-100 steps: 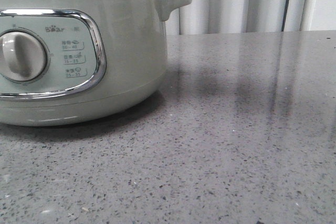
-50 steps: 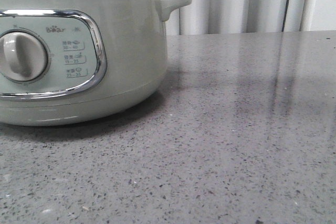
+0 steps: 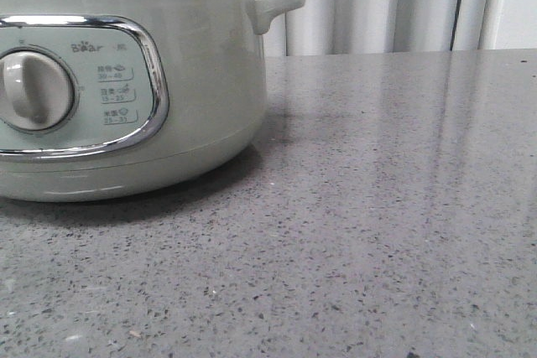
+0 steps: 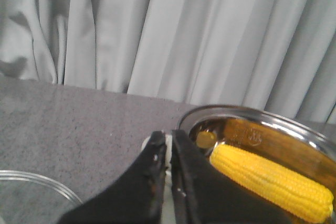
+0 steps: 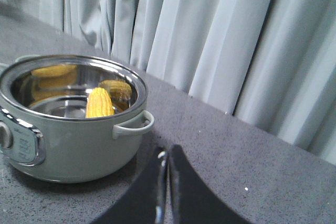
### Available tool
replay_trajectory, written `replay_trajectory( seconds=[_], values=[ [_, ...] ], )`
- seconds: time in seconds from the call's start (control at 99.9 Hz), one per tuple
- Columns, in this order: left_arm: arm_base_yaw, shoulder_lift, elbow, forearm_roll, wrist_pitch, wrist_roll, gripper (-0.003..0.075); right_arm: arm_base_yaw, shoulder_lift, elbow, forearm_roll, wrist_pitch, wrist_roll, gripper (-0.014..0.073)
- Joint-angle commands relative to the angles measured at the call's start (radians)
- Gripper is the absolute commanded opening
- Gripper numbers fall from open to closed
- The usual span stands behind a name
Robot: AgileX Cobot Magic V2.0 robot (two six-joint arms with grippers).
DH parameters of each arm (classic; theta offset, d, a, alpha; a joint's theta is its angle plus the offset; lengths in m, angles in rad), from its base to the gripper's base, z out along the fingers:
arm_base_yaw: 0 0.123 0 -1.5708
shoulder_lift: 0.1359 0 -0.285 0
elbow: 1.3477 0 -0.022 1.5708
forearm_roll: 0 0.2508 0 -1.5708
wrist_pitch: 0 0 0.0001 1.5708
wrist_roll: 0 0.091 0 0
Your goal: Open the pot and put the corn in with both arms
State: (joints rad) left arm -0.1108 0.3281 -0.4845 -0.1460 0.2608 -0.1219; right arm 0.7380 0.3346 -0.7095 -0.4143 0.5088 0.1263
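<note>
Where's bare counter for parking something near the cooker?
Bare grey counter runs from the cooker on the side of its stubby handle back to the curtain. By the left pincer, a clear glass rim crowds the near counter.

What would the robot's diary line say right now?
pot: open, no lid | corn: inside pot | left end effector: shut, empty | right end effector: shut, empty | stage: corn placed

The front view's left edge is cutting off the pot [image 3: 210, 81], hiding its inside. In the left wrist view, a black finger [image 4: 205, 187] is covering 1 end of the corn [image 4: 273, 182].
</note>
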Motion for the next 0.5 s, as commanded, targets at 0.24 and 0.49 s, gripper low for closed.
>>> replay_trajectory(
  seconds=[0.24,0.49],
  values=[
    [-0.009,0.013,-0.033,-0.01,-0.035,0.002,-0.002,-0.003,-0.368,0.111,-0.035,-0.103,-0.007,-0.0044],
    [-0.009,0.013,-0.033,-0.02,-0.038,0.002,-0.002,-0.003,-0.358,0.144,-0.035,-0.057,-0.007,-0.0044]
  ],
)
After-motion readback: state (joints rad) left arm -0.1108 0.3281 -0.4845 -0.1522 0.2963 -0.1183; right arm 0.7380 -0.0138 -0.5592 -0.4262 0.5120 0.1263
